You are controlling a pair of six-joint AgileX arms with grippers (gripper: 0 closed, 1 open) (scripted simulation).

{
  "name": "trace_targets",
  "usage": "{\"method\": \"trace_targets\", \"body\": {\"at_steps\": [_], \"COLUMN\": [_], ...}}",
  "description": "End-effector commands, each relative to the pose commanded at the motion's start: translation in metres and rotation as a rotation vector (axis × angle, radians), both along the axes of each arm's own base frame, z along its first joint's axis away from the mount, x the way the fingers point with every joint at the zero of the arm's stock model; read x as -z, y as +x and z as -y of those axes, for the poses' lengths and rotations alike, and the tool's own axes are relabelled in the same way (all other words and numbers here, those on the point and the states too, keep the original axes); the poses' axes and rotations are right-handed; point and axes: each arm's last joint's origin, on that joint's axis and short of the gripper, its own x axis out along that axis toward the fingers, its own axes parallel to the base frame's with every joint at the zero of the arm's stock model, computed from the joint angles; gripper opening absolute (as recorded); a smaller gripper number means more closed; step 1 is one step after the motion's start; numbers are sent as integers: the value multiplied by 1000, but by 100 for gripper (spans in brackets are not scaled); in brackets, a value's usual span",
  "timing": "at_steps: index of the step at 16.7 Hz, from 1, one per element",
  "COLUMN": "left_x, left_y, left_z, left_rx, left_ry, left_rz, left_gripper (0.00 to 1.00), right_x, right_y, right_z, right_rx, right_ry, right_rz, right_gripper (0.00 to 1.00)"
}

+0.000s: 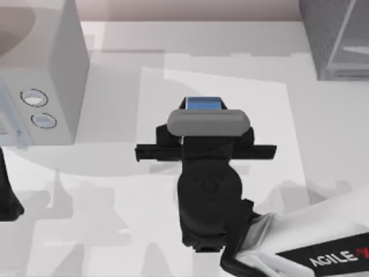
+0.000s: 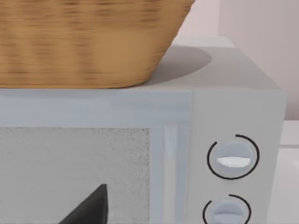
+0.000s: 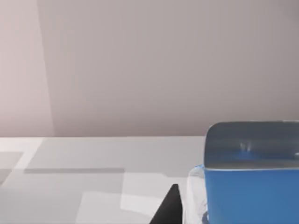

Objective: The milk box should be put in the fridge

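right tool (image 1: 202, 124): over the white table (image 1: 323, 144) centre, above the small blue-topped milk box (image 1: 203, 104), grip state cannot tell | milk box: mid-table, well apart from the dark grey speckled fridge (image 1: 334, 37) at far right | left tool (image 1: 8, 202): at left edge, facing the light-grey two-dial box (image 2: 233, 140) bearing a woven basket (image 2: 88, 42)

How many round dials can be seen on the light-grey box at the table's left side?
2. Both sit on the front panel of the light-grey box, one dial above the other dial. The left wrist view shows the same pair; none seems hidden.
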Motion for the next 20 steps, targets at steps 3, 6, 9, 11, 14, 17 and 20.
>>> {"method": "trace_targets", "body": {"at_steps": [3,6,9,11,14,17,20], "left_x": [0,0,0,0,0,0,0], "left_y": [0,0,0,0,0,0,0], "left_z": [0,0,0,0,0,0,0], "left_rx": [0,0,0,0,0,0,0], "left_ry": [0,0,0,0,0,0,0], "left_rz": [0,0,0,0,0,0,0], "left_gripper": [100,100,100,100,100,100,100], "right_x": [-3,-4,-7,-13,-24,-33,-33], "right_y": [-1,0,6,11,13,-1,-27], "right_z": [1,0,19,46,105,171,228], "right_rx": [0,2,-13,-31,-55,-71,-78], "right_ry": [0,6,-22,-52,-90,-91,-59], "right_rz": [-1,2,-20,-51,-114,-167,-185], "right_gripper": [0,0,0,0,0,0,0]}}
